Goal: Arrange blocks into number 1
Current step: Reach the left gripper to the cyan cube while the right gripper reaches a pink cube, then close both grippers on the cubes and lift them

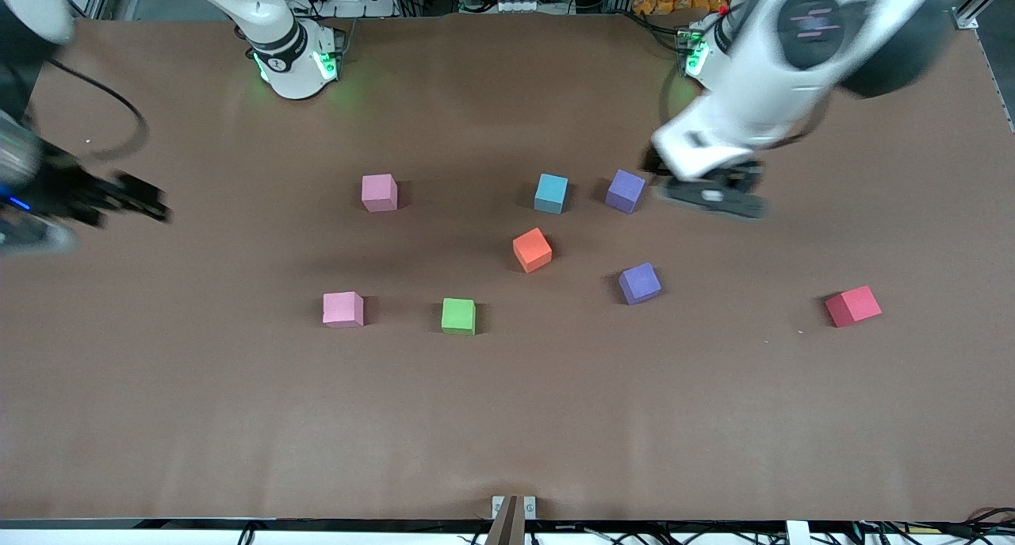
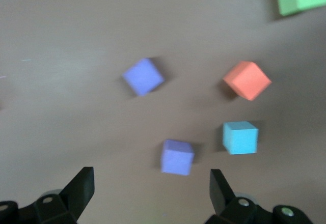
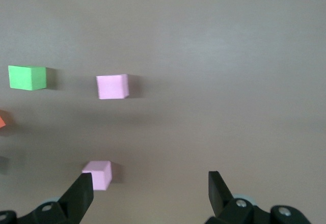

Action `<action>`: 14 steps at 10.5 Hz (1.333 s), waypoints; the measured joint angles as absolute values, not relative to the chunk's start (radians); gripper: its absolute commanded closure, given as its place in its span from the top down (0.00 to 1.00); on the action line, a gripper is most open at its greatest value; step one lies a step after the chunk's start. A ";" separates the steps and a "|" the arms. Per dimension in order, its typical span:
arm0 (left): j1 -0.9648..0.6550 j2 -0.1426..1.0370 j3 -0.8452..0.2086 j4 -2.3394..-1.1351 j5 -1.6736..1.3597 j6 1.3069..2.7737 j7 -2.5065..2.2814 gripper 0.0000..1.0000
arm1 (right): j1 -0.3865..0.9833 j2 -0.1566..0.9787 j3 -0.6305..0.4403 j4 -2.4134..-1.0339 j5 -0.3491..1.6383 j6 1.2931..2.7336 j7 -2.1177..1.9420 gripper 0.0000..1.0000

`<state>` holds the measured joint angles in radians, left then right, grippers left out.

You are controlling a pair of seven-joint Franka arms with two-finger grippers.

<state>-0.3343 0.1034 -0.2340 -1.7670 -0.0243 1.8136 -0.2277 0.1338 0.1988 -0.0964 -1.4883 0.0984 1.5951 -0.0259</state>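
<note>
Both grippers are up in the air with fingers spread wide and nothing in them. The left gripper [image 1: 710,194] hangs over the tabletop [image 1: 507,418] just beside one purple block [image 1: 625,190], which sits next to the light blue block [image 1: 551,193]. The orange block [image 1: 532,250] is a bit nearer the front camera, with a second purple block [image 1: 639,283] close by toward the left arm's end. The two pink blocks [image 1: 379,192] [image 1: 342,308] are toward the right arm's end, well apart. The right gripper [image 1: 131,200] hovers over the tabletop at that end. The green cube [image 1: 458,316] and red cube [image 1: 852,306] sit nearer the camera.
</note>
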 measured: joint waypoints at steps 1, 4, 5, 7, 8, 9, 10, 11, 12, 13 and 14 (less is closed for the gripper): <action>-0.350 0.114 -0.269 -1.837 -0.025 1.903 -0.247 1.00 | 0.156 0.273 -0.095 -1.490 0.116 1.653 -0.026 1.00; -0.403 0.148 -0.325 -2.015 -0.027 2.076 -0.351 1.00 | 0.232 0.482 -0.093 -1.489 0.140 1.873 -0.025 1.00; -0.424 0.167 -0.341 -2.043 -0.027 2.107 -0.379 1.00 | 0.255 0.530 -0.093 -1.488 0.151 1.918 -0.023 1.00; -0.482 0.212 -0.359 -2.065 -0.027 2.160 -0.427 1.00 | 0.268 0.587 -0.094 -1.486 0.173 1.940 -0.023 1.00; -0.505 0.235 -0.360 -2.067 -0.027 2.185 -0.436 1.00 | 0.267 0.604 -0.096 -1.486 0.179 1.949 -0.023 1.00; -0.517 0.257 -0.360 -2.069 -0.027 2.214 -0.437 1.00 | 0.268 0.623 -0.096 -1.487 0.186 1.959 -0.022 1.00; -0.521 0.279 -0.360 -2.069 -0.027 2.245 -0.437 1.00 | 0.270 0.643 -0.096 -1.491 0.200 1.970 -0.009 1.00; -0.524 0.303 -0.359 -2.070 -0.027 2.269 -0.437 1.00 | 0.273 0.662 -0.096 -1.497 0.215 1.982 0.018 1.00; -0.526 0.321 -0.359 -2.070 -0.027 2.281 -0.441 1.00 | 0.277 0.678 -0.096 -1.504 0.221 1.992 0.041 1.00; -0.527 0.336 -0.356 -2.070 -0.027 2.285 -0.465 1.00 | 0.282 0.687 -0.096 -1.507 0.222 1.996 0.053 1.00; -0.527 0.347 -0.354 -2.070 -0.027 2.285 -0.510 1.00 | 0.286 0.692 -0.095 -1.510 0.223 1.998 0.059 1.00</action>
